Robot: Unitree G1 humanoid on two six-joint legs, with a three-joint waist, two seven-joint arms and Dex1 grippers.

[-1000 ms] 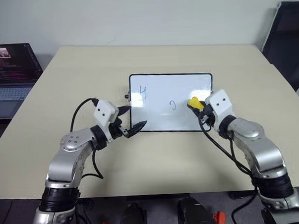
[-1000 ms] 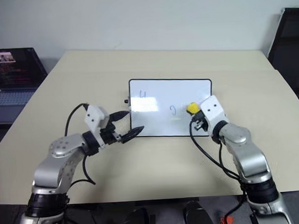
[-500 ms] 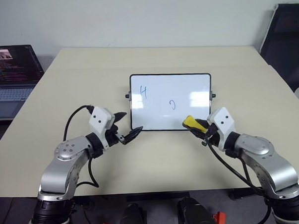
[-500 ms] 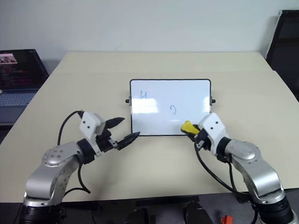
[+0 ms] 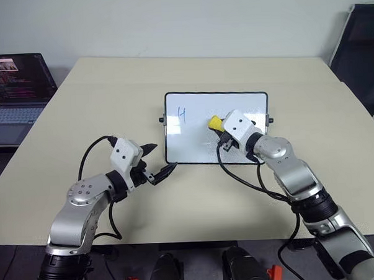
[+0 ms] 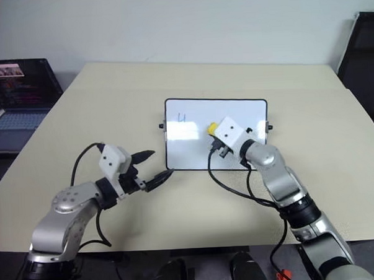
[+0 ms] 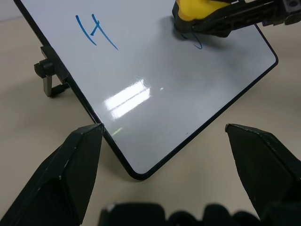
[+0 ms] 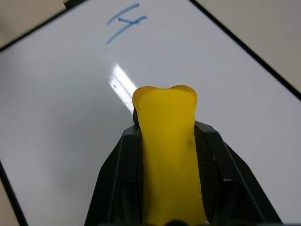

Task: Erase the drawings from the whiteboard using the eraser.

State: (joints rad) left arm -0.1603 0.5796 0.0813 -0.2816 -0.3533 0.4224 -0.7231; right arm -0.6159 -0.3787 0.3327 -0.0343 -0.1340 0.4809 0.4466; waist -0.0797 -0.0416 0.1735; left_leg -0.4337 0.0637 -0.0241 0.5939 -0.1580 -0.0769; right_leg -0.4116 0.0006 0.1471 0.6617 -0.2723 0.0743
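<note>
The whiteboard [image 5: 235,107] stands tilted at the table's middle. A blue "H" drawing [image 5: 181,113] sits near its far left corner. My right gripper [image 8: 169,132] is shut on the yellow eraser [image 5: 215,122], which is pressed on the board's middle. A bit of a blue loop [image 7: 197,43] shows under the eraser [image 7: 193,9]. My left gripper [image 5: 163,156] is open and holds nothing, with its fingers [image 7: 80,160] on either side of the board's near left corner, just short of it.
An open laptop [image 5: 14,92] stands off the table's far left. A black chair [image 5: 362,39] is at the far right. Bare table [image 5: 98,100] surrounds the board. Black cables loop from both wrists.
My right gripper has carried the eraser from the board's near edge up and left onto the board's middle, covering the loop mark. The left gripper has stayed put.
</note>
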